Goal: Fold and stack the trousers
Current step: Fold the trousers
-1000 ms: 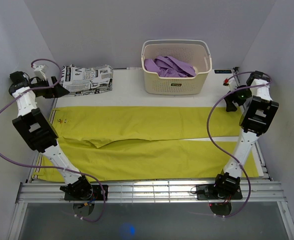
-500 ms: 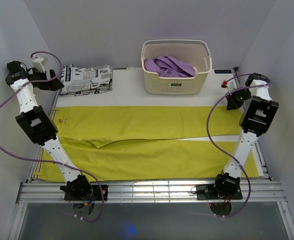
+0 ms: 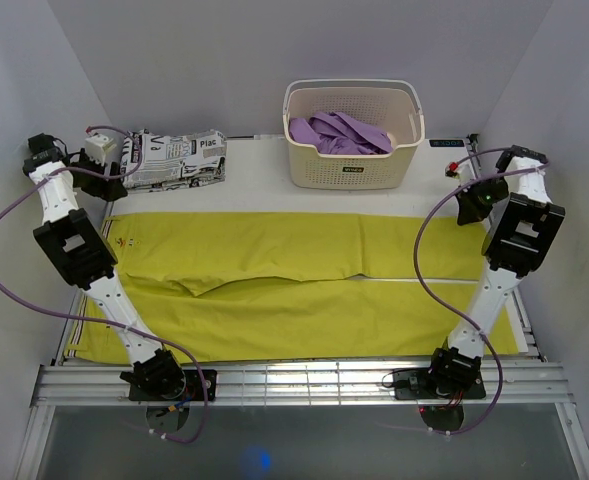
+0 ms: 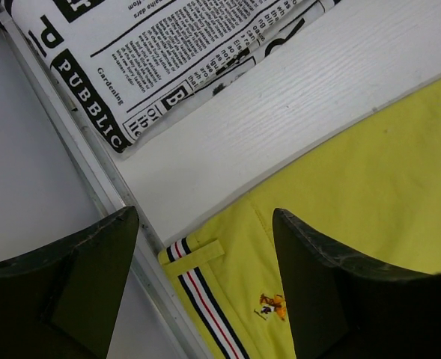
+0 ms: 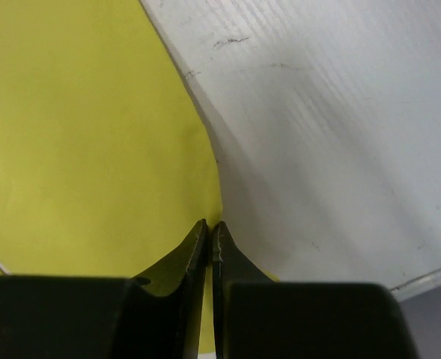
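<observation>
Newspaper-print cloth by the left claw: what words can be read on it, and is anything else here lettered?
"PUBBLIC": black band on the newspaper-print garment.
"Gardening": small heading on it.
"Plac": bold letters, seen from above.
Too small to read: its fine print.
Too small to read: the dark label on the basket.
No words: the trousers, only an embroidered emblem.

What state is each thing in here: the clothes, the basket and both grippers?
trousers: spread out flat, legs side by side, not yet folded
printed garment: folded into a neat bundle
basket: upright, with clothing inside
purple garment: crumpled in the basket
left gripper: open above the waistband corner, holding nothing
right gripper: shut at the trousers' edge; whether it pinches cloth is unclear
</observation>
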{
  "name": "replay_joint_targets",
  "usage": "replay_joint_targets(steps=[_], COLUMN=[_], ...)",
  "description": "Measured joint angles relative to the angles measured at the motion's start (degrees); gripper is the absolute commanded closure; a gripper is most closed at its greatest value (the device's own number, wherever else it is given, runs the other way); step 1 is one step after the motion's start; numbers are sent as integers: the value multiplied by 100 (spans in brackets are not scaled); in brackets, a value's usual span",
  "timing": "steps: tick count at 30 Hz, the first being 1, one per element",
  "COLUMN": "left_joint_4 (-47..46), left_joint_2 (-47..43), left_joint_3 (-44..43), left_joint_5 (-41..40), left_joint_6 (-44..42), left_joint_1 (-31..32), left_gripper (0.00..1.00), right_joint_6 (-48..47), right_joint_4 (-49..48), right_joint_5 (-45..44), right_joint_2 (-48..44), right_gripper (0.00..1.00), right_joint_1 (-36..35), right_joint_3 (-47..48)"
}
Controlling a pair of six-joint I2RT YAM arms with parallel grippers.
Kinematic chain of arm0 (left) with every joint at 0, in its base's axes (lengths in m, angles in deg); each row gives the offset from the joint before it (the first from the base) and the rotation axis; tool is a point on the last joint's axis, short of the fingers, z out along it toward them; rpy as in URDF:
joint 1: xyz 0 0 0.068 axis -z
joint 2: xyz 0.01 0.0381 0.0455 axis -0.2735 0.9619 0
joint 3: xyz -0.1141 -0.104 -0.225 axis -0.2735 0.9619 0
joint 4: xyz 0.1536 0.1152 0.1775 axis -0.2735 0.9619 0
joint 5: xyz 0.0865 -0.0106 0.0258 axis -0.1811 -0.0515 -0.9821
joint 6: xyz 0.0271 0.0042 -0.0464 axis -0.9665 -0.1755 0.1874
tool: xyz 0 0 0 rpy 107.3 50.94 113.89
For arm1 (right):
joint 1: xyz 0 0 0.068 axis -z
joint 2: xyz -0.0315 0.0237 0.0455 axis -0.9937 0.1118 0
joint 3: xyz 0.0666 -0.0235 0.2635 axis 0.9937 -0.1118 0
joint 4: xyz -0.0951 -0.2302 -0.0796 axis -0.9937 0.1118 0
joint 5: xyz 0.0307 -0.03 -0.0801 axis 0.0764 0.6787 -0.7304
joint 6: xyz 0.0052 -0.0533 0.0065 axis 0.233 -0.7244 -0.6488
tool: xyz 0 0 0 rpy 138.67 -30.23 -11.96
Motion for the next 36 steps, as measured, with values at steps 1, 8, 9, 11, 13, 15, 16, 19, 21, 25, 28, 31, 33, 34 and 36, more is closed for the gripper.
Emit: replay_joint_targets(steps=[1, 8, 9, 11, 13, 15, 16, 19, 21, 25, 28, 31, 33, 34, 36], left_joint_4=[0, 144, 199, 330, 437, 514, 542, 562, 603, 765, 903, 1069, 1200, 1237, 1235], left_joint_2=[0, 157, 236, 431, 640, 863, 966, 1091, 1106, 1099, 1049, 1038, 1043, 1051, 1051], left_joint_3=[0, -17, -24, -24, -17, 0, 7, -48, -87, -74, -4, -22, -118, -166, -225], left_joint_5=[-2, 4, 0, -26, -116, -262, -339, -372, -455, -575, -619, -651, -684, -691, -706], left_joint_6=[-127, -1003, -1130, -1388, -1626, -1851, -1934, -2035, -2105, -2358, -2531, -2586, -2564, -2535, -2411], left_joint_1=[0, 0, 2, 11, 26, 52, 68, 118, 168, 225, 269, 310, 339, 348, 372], left_gripper=[18, 16, 16, 15, 14, 14, 15, 19, 23, 43, 63, 93, 100, 100, 100], right_joint_6=[-4, -35, -37, -35, -35, -35, -35, -35, -35, -35, -33, -13, 7, 7, 9], right_joint_4=[13, 44, 44, 48, 55, 52, 57, 61, 61, 66, 63, 120, 221, 258, 297], right_joint_5=[7, 17, 15, -13, -37, -61, -79, -133, -177, -243, -254, -264, -260, -254, -225], right_joint_2=[-131, -831, -837, -833, -831, -831, -831, -831, -831, -833, -833, -833, -833, -833, -852], right_gripper=[92, 92, 92, 92, 92, 92, 92, 92, 92, 92, 92, 92, 92, 92, 92], right_joint_1=[0, -11, -11, -11, -11, -11, -11, -11, -11, -13, -13, -13, -13, -15, -24], right_joint_3=[-50, -238, -238, -267, -289, -289, -289, -289, -289, -291, -291, -232, -52, 76, 293])
